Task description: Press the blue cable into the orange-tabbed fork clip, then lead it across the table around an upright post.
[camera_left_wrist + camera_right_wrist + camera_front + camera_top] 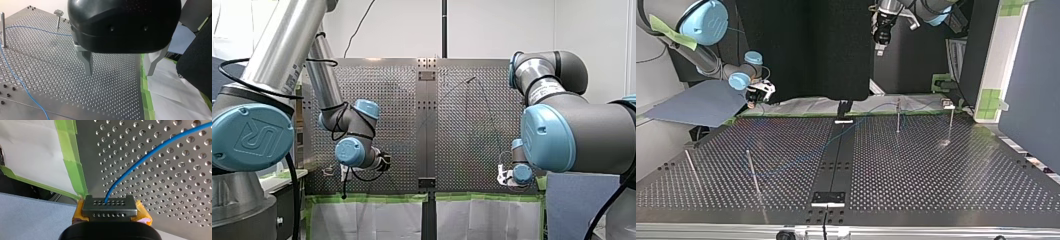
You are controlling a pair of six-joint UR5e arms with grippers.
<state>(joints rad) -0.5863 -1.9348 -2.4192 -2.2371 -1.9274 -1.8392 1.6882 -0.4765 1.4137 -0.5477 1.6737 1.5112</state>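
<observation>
**Right gripper grips cable, left one open**

My right gripper (pixel 109 206), with yellow pads beside a drilled metal plate, is clenched on the blue cable (pixel 150 153) at the table's (pixel 175 195) green-taped edge. The thin, glossy cable runs off over the perforated metal. My left gripper (pixel 118 72), a black shell with tapered metal fingers (pixel 87 62), is spread wide and holds nothing. The cable passes just beside a slim post (pixel 3 27). A blue joint cap (pixel 252 137) bears the UR mark.
</observation>
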